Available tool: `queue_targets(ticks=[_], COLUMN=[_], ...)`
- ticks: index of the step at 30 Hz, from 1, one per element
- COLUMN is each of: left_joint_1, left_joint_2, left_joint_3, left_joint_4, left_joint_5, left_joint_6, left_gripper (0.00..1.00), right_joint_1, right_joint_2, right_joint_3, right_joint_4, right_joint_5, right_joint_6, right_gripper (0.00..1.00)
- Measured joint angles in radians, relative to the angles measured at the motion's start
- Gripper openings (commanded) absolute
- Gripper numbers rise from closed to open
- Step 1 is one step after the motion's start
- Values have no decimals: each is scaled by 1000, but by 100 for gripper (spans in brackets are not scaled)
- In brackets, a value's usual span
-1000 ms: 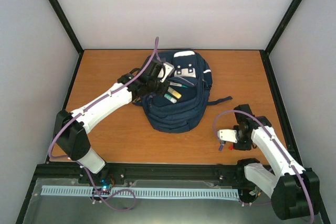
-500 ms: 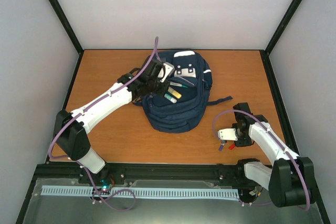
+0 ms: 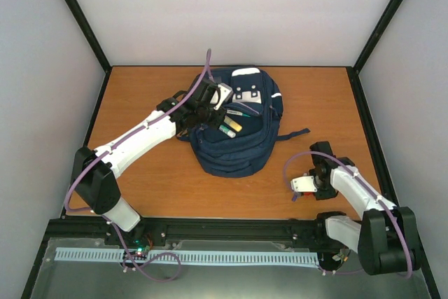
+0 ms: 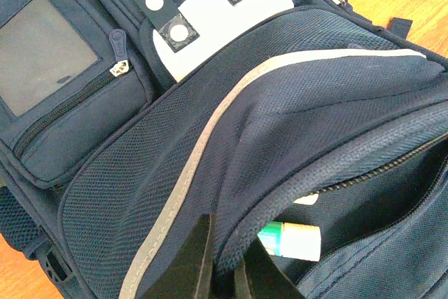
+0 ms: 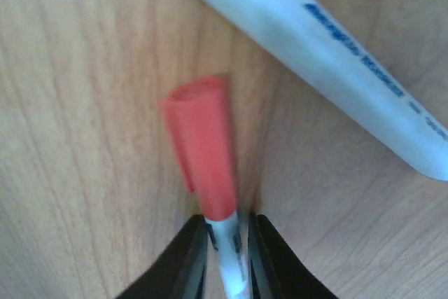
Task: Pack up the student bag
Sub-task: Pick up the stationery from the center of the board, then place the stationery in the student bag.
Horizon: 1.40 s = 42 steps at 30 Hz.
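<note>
Currently the right gripper (image 5: 227,225) is seen with its jaws drawn in on the white barrel of a red-capped marker (image 5: 203,148). The barrel is pinched just behind the cap, and the marker lies flat on the table (image 5: 84,103). A second marker (image 5: 329,54), white with blue print, is laid slantwise on the wood just beyond the red cap; no contact between the two is seen. In the top view this gripper (image 3: 301,188) is set low over the table close to the near edge, toward the right corner, well apart from the student bag (image 3: 234,138).

The left gripper (image 4: 225,243) is pressed together on the student bag: the rim of the unzipped compartment is pinched between the dark fingers. Just beside the jaws the opening gapes, and a green-and-white tube (image 4: 290,239) is seen inside it. Further out on the bag's front, a white patch (image 4: 210,22) with snap tabs and a zipped window pocket (image 4: 49,54) are noted.

From above, the bag is found on the far half of the table, about midway between the left and right edges, and is gripped at its left side. A dark strap (image 3: 294,133) trails from the bag toward the right edge, between the bag and the right arm.
</note>
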<state>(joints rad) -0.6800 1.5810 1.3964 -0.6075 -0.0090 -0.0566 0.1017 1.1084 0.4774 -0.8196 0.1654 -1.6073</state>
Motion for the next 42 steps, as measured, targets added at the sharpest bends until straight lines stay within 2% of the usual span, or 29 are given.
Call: queue_targets(ticks=[5,12,17,23,29,35,42], left_joint_1=[0,0,0,0,0,0,0], left_joint_2=[0,0,0,0,1,4,14], left_joint_3=[0,2,3,5,6,9,25], left_joint_4=[0,-1,-4,-8,-15,-21,-32], left_joint_5=[3,7,15,21,29,36,23], left_joint_6=[0,0,0,0,0,0,-1], left_gripper=[1,1,1,2,1,1,1], right_joint_1=[0,-1,-1,70,285,488,615], right_joint_2=[-69,-341,-421,-295,-100,3,165], right_joint_3=[-34,-85,1,231,409,525,668], right_joint_4=[-6,-145,-240,-278,-275,-183,-35], right_joint_5=[5,16,-17,-127,-204,-225,-167], right_joint_6=[-38,-169,-226,-132,97,304,425], right_gripper=[5,3,3,3,3,3,3])
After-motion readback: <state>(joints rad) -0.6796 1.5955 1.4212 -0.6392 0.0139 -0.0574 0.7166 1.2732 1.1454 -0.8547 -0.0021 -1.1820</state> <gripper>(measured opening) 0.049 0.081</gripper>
